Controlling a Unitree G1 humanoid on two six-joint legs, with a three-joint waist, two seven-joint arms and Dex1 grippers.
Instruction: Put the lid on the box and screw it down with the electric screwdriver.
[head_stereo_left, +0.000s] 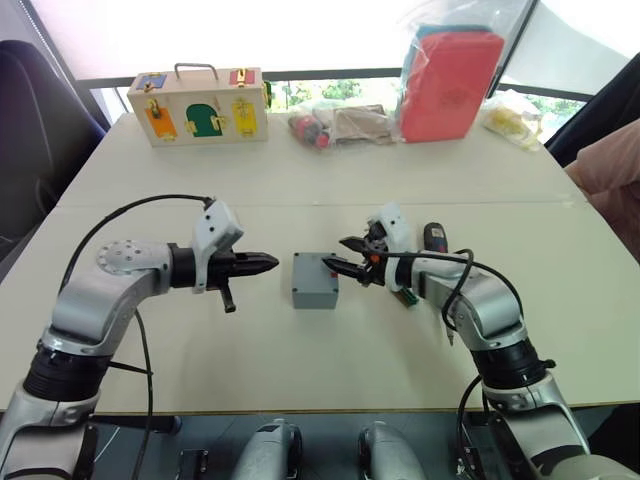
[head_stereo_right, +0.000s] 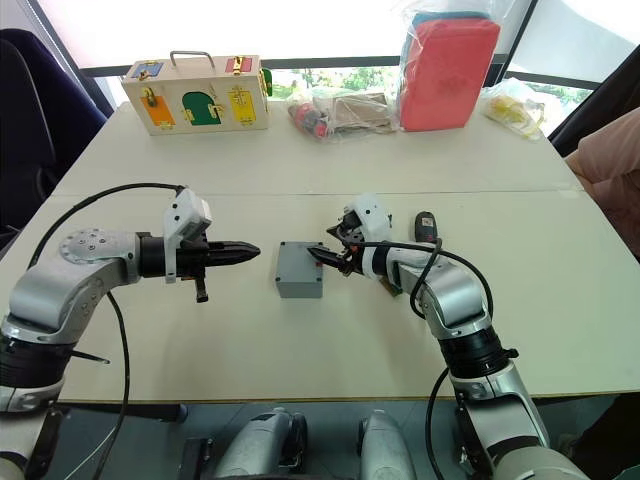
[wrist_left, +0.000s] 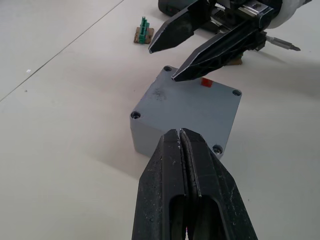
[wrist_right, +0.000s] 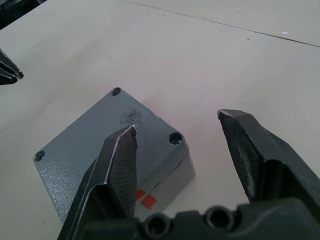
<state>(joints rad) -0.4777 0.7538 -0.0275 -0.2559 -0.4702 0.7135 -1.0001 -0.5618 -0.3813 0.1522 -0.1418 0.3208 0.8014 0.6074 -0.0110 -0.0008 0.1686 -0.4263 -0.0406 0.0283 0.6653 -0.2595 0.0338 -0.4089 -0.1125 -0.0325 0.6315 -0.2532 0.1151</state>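
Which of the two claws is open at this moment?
The right claw, its fingers spread over the grey box's edge nearest it. The left claw is shut, its fingers pressed together short of the box's other side.

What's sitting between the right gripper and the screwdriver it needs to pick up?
Nothing visible blocks it. The electric screwdriver lies on the table just beyond the right gripper, whose open jaws point the other way, over the box.

Pale table (head_stereo_left: 150, 330) before bright windows (head_stereo_left: 250, 30), dark chair (head_stereo_left: 35, 130) at its left side.
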